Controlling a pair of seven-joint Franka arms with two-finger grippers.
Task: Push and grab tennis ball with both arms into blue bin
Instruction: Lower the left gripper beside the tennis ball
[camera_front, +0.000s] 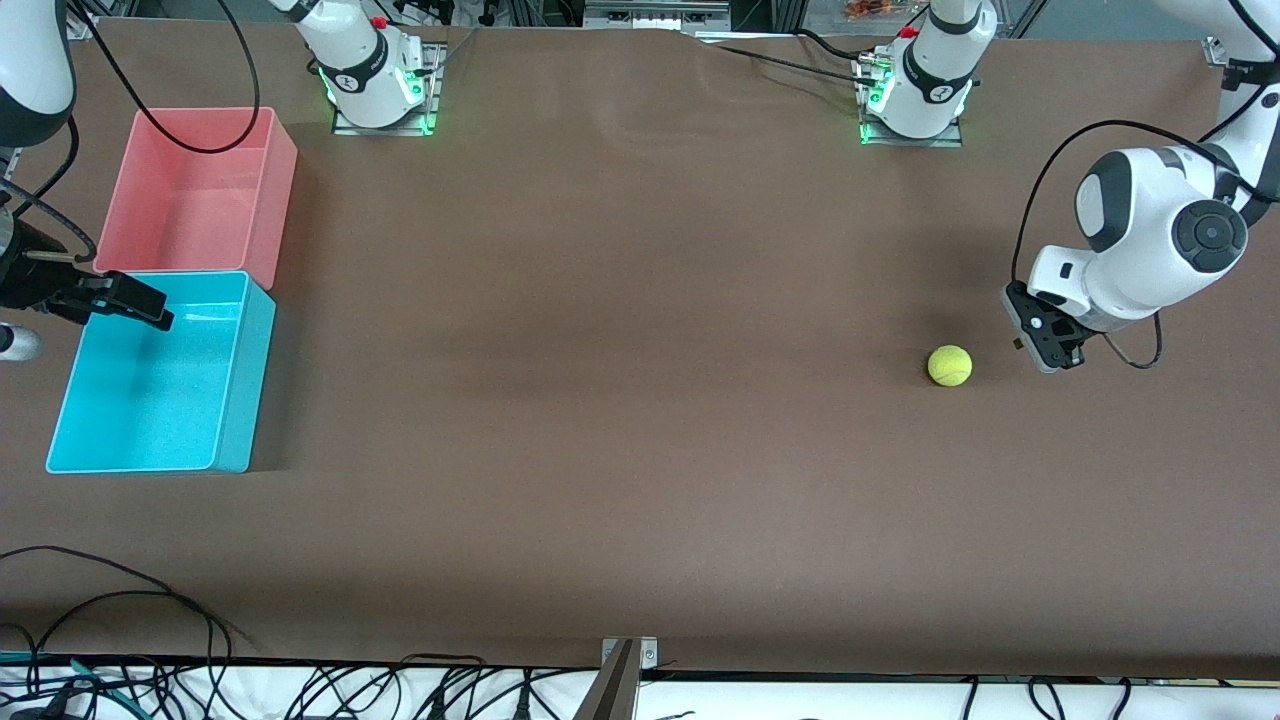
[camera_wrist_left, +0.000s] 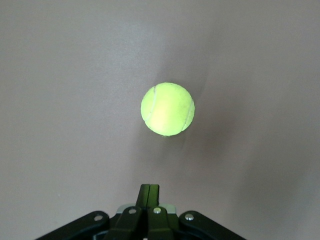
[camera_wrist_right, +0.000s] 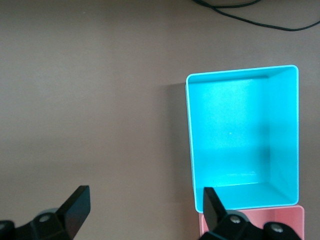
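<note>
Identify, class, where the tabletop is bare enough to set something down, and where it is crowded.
Bare: the wide stretch between the blue bin and the tennis ball. Crowded: the pink bin touches the blue bin; the left gripper sits beside the ball.

**A robotics lab bench**

Two white Franka arms (camera_front: 1150, 240) are bolted by green-lit bases (camera_front: 378, 95) to a bare brown table (camera_front: 620, 400). Black cables (camera_front: 150, 640) tangle along its near edge, with metal framing at the top.
</note>
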